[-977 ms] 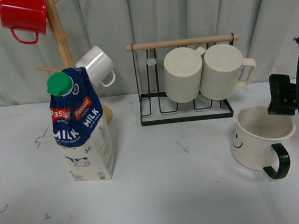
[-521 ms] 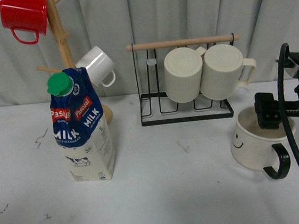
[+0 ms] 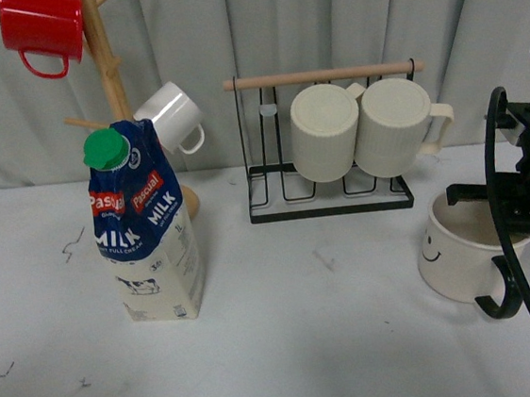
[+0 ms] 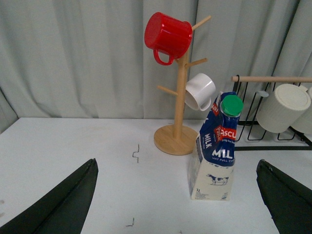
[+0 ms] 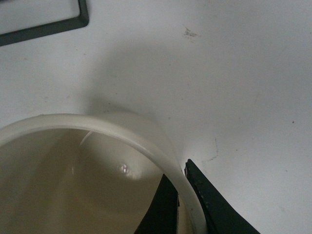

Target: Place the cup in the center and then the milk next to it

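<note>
Bright, even, diffuse light in all views with no hard glare; the pale surface (image 3: 290, 347) shows only faint soft shadows at the base of the milk (image 3: 144, 221) and cup (image 3: 453, 269). Front and left wrist views are sharp. The right wrist view is very close: cup rim slightly soft, a broad grey shadow on the surface beyond it, and a tiny bright speck inside the cup.

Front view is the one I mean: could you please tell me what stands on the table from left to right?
Milk carton → black wire rack → cup.
</note>
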Controlling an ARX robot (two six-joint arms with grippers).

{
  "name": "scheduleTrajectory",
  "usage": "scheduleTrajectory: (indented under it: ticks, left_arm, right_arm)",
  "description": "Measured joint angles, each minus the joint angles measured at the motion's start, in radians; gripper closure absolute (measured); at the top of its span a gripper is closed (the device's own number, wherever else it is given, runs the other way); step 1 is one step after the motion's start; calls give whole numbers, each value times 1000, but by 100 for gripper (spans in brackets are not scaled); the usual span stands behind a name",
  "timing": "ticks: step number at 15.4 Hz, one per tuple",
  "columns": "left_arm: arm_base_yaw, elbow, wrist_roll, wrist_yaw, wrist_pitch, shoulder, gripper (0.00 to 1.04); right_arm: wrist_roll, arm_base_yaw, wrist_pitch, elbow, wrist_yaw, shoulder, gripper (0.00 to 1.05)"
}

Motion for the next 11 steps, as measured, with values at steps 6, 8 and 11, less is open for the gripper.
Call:
scheduleTrajectory:
  ticks: [6, 8, 11]
  left_arm:
    - [0, 0, 0, 0, 0, 0, 7]
    - [0, 0, 0, 0, 0, 0, 7]
    - [0, 0, 0, 0, 0, 0, 7]
  right_arm:
    - [46, 27, 12, -68, -72, -112, 101]
    - [66, 82, 15, -68, -87, -123, 101]
    - [97, 161, 9, -55, -87, -114, 101]
